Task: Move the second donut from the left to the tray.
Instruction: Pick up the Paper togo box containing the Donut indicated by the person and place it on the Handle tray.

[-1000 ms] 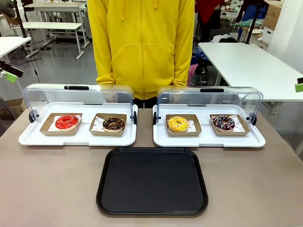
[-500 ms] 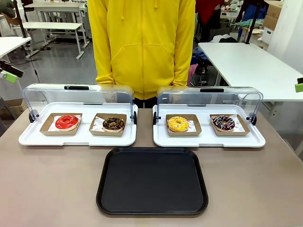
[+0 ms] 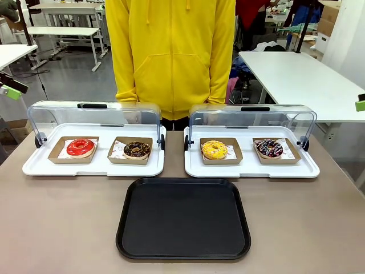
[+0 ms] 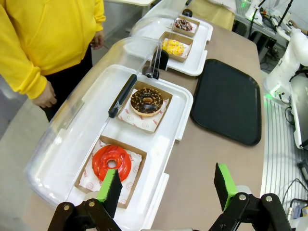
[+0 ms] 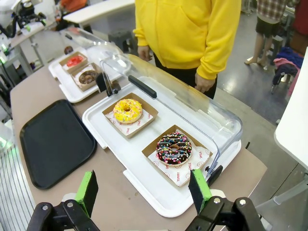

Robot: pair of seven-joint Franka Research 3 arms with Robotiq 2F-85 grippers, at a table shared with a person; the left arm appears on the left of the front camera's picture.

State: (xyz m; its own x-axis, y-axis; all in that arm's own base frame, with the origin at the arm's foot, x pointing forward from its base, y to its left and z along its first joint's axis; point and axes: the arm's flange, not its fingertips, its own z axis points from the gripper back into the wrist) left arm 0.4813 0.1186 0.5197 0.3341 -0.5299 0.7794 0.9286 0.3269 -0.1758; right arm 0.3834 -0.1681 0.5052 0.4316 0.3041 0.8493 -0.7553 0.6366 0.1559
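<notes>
Crumb donut (image 3: 137, 149): sits in its brown holder (image 3: 130, 161) in the right-hand place on the left white tray (image 3: 91, 169). It is second from the left in the row of four and well apart from both grippers.
Black tray (image 3: 183, 218): lies flat on the table (image 3: 57, 228) on the robot's side, in the middle. It is just in front of the gap between the two white trays and touches neither.
Left white tray: also carries the red donut (image 3: 80, 147) to the left of the crumb donut, in a holder of its own.
Right white tray (image 3: 251, 171): carries the yellow donut (image 3: 214, 149) on its left and the sprinkle donut (image 3: 269, 148) on its right, each in a brown holder.
Lids: the left lid (image 3: 94, 117) and the right lid (image 3: 254, 120) are clear and both are swung back toward the person, each with a black handle on top.
Left gripper (image 4: 168, 192): jaws spread wide, with nothing between the green pads. It is held high over the table's left end, and its wrist view looks down on the red donut's end of the left white tray.
Right gripper (image 5: 143, 192): jaws spread wide, gripping nothing. It is held high over the right end, above the near edge of the right white tray by the sprinkle donut.
Person (image 3: 171, 57): in a yellow hoodie, stands at the far side behind the gap between the white trays. Both hands hang at the sides, apart from the lids.
</notes>
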